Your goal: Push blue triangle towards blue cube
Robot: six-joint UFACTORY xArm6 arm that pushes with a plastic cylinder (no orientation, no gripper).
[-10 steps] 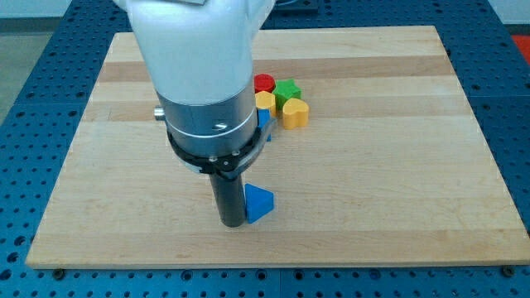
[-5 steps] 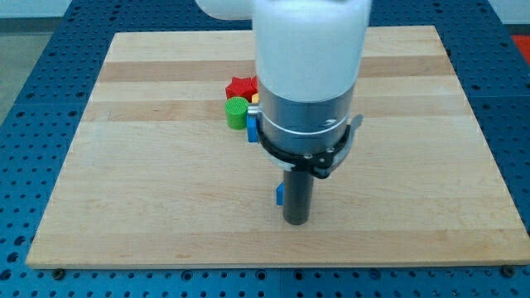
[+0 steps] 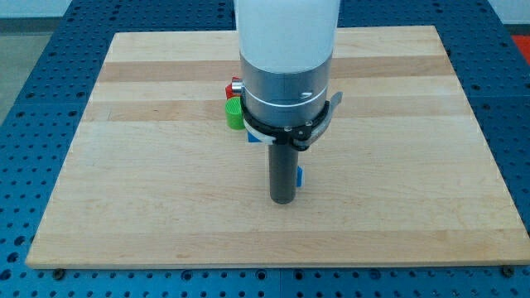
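While the arm fills the view's middle, little of the blocks shows.
Tip: my tip (image 3: 283,201) rests on the bench (image 3: 124,182), below the block cluster.
Blue triangle: only a blue sliver (image 3: 299,175) shows, touching the rod's right side.
Blue cube: a blue edge (image 3: 253,136) peeks out under the arm's collar, shape unclear.
Green block: (image 3: 234,113) at the arm's left.
Red block: (image 3: 229,88) just above the green one.
Hand: the arm carries none, only the rod.
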